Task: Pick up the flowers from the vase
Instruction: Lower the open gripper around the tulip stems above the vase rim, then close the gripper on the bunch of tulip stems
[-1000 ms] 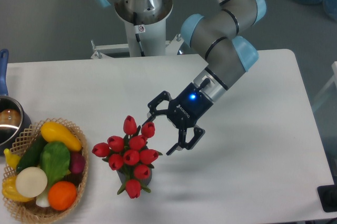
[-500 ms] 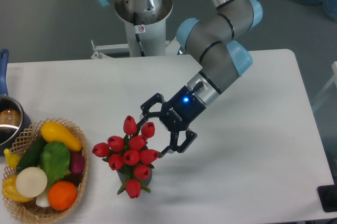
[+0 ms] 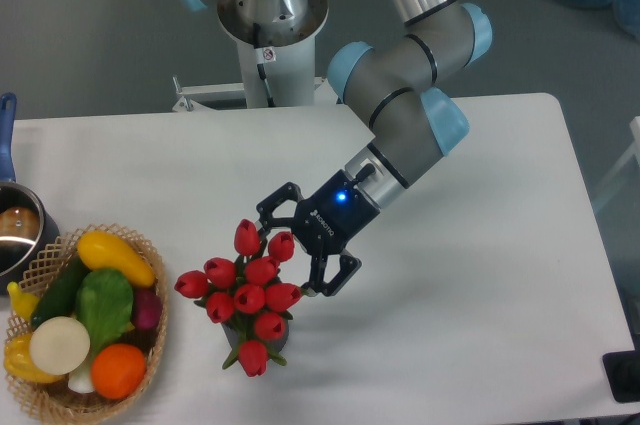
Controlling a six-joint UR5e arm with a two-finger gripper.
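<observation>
Camera | end effector fingers apart beside tulips, frame centre | advise: straddle bunch, clamp gently, lift straight from vase.

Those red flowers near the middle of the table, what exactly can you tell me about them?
The flowers are a bunch of about ten red closed tulip buds, glossy and artificial-looking, with green leaves peeking out low down. They stand upright in a small dark vase that the blooms mostly hide, on the white table to the right of a wicker basket of vegetables. The robot's black tool is open at the bunch's upper right edge, its fingers beside the outer buds; whether they touch is unclear.
</observation>
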